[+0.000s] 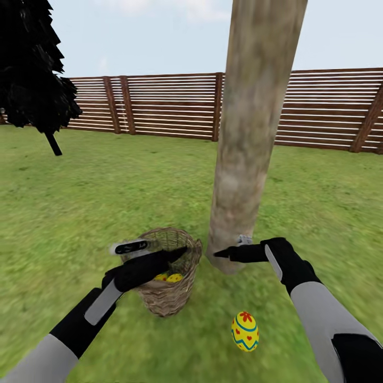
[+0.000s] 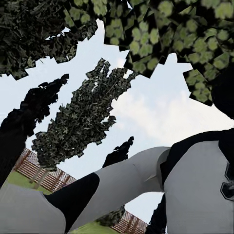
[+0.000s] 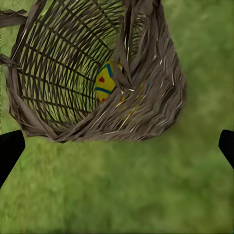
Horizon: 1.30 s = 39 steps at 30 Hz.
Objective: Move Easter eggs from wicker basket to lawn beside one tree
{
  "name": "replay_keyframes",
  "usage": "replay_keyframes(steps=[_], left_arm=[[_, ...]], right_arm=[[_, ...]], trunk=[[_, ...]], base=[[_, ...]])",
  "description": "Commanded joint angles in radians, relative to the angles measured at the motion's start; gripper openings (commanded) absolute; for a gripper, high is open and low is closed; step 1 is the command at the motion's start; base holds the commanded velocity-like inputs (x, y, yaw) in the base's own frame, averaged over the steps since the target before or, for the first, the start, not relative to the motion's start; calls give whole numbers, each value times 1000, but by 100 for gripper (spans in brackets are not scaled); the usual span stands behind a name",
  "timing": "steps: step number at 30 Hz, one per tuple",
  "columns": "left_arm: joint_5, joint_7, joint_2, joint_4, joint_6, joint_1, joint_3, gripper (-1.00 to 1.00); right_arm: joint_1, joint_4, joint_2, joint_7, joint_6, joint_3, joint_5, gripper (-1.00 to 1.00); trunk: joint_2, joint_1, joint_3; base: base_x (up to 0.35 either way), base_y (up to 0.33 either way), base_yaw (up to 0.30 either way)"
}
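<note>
The wicker basket [image 1: 169, 290] stands on the lawn [image 1: 106, 191] just left of the thick pale tree [image 1: 250, 133]. Two Easter eggs [image 1: 168, 277] show inside it, yellow with red marks; the right wrist view catches one egg [image 3: 104, 81] through the basket's weave [image 3: 58, 73]. A third egg [image 1: 245, 331] lies on the grass right of the basket, in front of the trunk. My left gripper [image 1: 154, 250] hovers open over the basket's rim, with nothing between its fingers [image 2: 34, 107]. My right gripper [image 1: 234, 247] is open beside the trunk's base, its fingertips [image 3: 9, 151] wide apart.
A brown slat fence [image 1: 175, 106] closes the garden behind. A black-foliaged tree with a thin dark stem [image 1: 32, 69] stands at the far left. Leafy crowns [image 2: 161, 29] hang overhead. Open grass spreads all around the basket and the trunk.
</note>
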Motion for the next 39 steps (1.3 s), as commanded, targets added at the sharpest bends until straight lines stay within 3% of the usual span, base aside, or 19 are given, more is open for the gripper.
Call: replay_keyframes(steps=[1,5,21,39], left_arm=[[40,-12,8,3,8,-1,-4,100],[78,-44,14,12,5,1,-5,100],[84,-60,13,43,7,2,-5,100],[86,-60,12,43,7,2,-5,100]], right_arm=[[0,-1,0,1,6,1,-1,100],[0,0,0,1,4,1,-1,100],[0,3,0,1,1,1,-1,100],[0,12,0,1,-3,1,-2,100]], trunk=[[0,0,-1],[0,0,-1],[0,0,-1],[0,0,12]], base=[[0,0,214],[0,0,238],[141,162,19],[126,317,-235]])
